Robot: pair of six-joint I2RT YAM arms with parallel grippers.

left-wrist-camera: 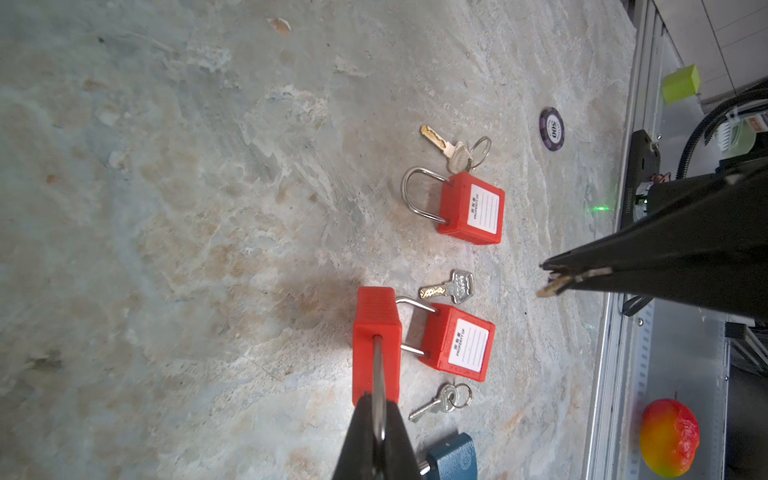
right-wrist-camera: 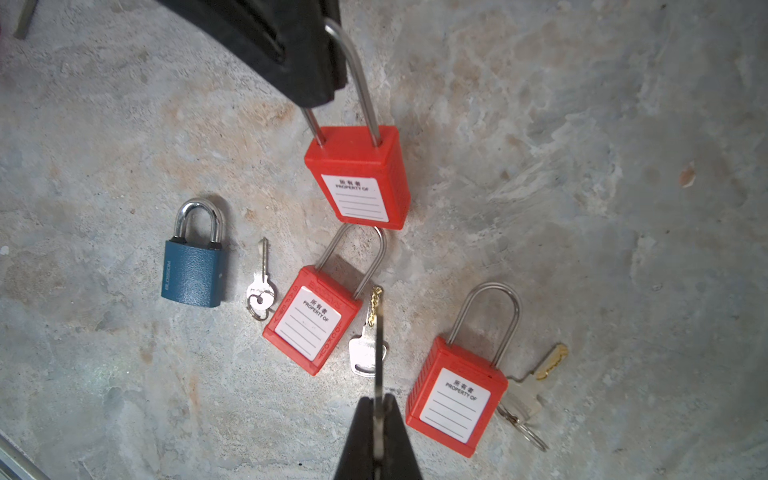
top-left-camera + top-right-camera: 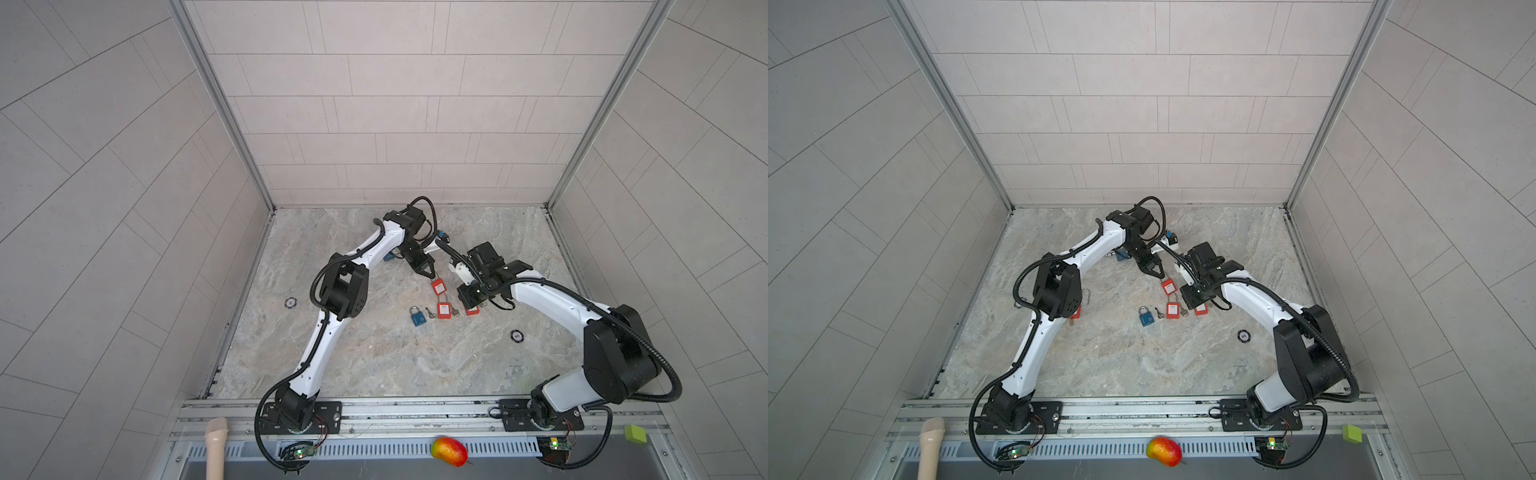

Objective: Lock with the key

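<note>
Two loose red padlocks (image 2: 309,320) — near held padlock (image 2: 359,178)

We show the red padlock (image 1: 376,328) held by its shackle in the left gripper (image 1: 376,405); the key (image 1: 552,287) juts beyond the right gripper (image 1: 549,272).

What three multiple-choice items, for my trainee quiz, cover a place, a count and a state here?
1. Between the blue padlock and the nearest red padlock lies: A a small key; B a screw; C nothing.
2. Red padlocks in the right wrist view: A one; B three; C five.
3. The left tool is: A open; B shut on a key; C shut on a shackle.
A, the small key lies there; B, two lie flat, one is held; C, it pinches the shackle of the held red padlock.
</note>
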